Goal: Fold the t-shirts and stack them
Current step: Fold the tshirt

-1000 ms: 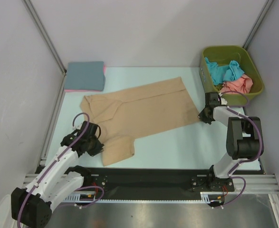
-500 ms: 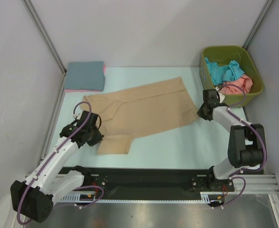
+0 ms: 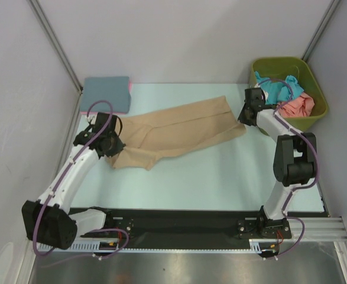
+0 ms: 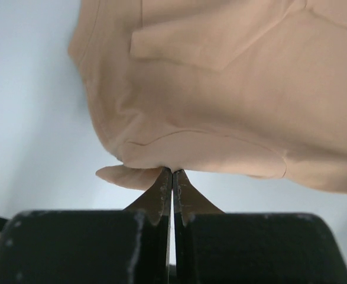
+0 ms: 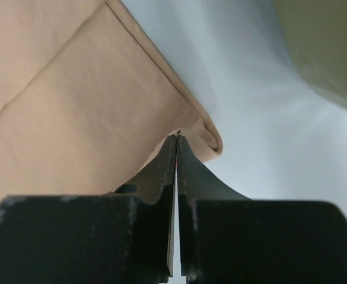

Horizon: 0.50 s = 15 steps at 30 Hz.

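Clamped shut on the tan t-shirt, left gripper at the shoulder, right gripper at the hem corner. Stretched across the table. Carry level, keep taut, match edges.

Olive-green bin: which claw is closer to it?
Right. The right claw sits just beside the bin; the left claw is far across the tan t-shirt.
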Motion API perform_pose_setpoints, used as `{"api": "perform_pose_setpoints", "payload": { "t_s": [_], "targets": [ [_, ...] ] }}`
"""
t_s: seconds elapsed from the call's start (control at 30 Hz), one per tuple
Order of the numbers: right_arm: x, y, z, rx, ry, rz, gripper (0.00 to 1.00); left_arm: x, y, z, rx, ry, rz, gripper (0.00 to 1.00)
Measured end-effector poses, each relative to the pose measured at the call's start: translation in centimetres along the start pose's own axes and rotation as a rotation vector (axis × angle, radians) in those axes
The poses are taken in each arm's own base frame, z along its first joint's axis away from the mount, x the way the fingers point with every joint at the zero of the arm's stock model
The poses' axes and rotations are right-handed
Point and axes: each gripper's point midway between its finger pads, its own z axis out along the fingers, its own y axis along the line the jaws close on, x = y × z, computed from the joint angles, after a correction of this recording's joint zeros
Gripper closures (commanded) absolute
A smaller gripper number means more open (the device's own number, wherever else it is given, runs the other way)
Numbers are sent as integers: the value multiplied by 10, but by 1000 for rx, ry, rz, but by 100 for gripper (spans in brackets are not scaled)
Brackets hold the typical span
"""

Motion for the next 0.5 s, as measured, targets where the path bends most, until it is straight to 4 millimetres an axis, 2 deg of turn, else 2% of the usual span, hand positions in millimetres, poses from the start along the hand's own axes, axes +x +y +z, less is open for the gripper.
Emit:
{"api": "perform_pose_setpoints", "payload": {
  "t_s": [0.17, 0.3, 0.5],
  "targets": [
    [-15, 18, 25, -21, 9, -32, 100, -37, -10, 18, -24, -32, -19, 100],
    [-24, 31, 45, -31, 24, -52, 100, -66, -8, 34, -48, -53, -49, 100],
    [-31, 42, 67, -37, 46, -70, 100, -89, -13, 65, -73, -31, -55, 100]
  ]
}}
